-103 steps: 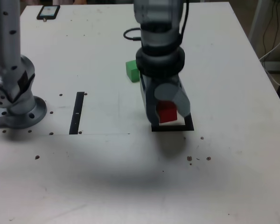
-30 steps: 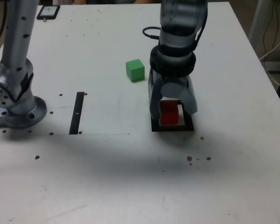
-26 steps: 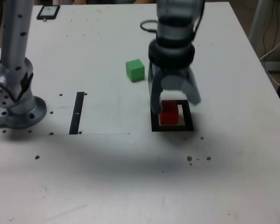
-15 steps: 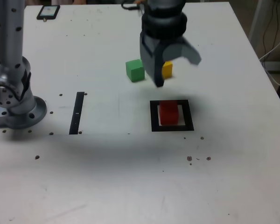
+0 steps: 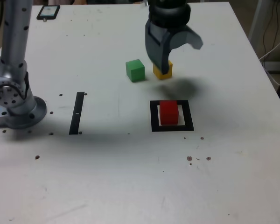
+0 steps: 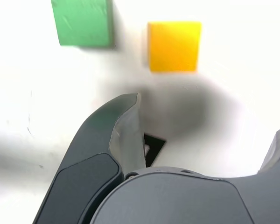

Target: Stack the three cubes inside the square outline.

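Observation:
The red cube (image 5: 168,112) sits alone inside the black square outline (image 5: 154,116). Farther back on the table, the green cube (image 5: 135,70) and the yellow cube (image 5: 162,71) stand side by side, a small gap apart. My gripper (image 5: 175,50) hangs open just in front of the yellow cube with nothing between its fingers; one finger partly covers that cube in the exterior view. The wrist view shows the green cube (image 6: 84,21) and the yellow cube (image 6: 174,45) beyond my open gripper (image 6: 205,121), with a corner of the square outline (image 6: 153,145) peeking past a finger (image 6: 123,126).
A thin black strip (image 5: 77,112) lies toward the exterior view's left. The arm's base (image 5: 16,105) stands at the left edge. A phone (image 5: 48,11) lies at the far left corner. Small dark specks dot the white table (image 5: 130,177).
The gripper opened and let go of the red cube inside the outline, rose, and moved back across the table until it hangs just short of the yellow cube.

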Motion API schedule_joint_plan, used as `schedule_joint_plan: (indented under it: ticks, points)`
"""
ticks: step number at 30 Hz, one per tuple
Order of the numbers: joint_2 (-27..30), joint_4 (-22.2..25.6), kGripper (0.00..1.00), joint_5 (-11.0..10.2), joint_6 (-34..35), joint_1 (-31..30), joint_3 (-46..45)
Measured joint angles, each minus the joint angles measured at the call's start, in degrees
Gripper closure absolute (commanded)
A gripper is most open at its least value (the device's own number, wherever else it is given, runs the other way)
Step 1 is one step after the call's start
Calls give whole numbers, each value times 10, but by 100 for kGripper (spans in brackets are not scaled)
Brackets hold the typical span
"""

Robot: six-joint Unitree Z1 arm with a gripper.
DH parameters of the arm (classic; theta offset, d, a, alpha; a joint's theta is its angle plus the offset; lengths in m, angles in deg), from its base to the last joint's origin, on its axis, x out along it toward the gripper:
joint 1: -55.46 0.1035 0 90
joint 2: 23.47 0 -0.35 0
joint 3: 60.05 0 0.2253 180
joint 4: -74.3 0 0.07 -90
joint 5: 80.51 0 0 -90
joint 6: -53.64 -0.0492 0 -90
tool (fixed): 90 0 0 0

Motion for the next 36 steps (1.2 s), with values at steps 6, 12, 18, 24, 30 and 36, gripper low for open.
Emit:
schedule_joint_plan:
  ticks: [6, 12, 18, 24, 30, 36]
  points:
    - [-8, 2, 2, -14, -39, 22, 0]
    - [-24, 3, 2, -20, -61, 28, -2]
    - [-38, -6, 2, -19, -72, 34, 2]
    - [-51, -18, 3, -12, -84, 43, 7]
    - [-62, -18, 6, -2, -99, 63, 7]
    - [-62, -21, 10, -2, -109, 72, 4]
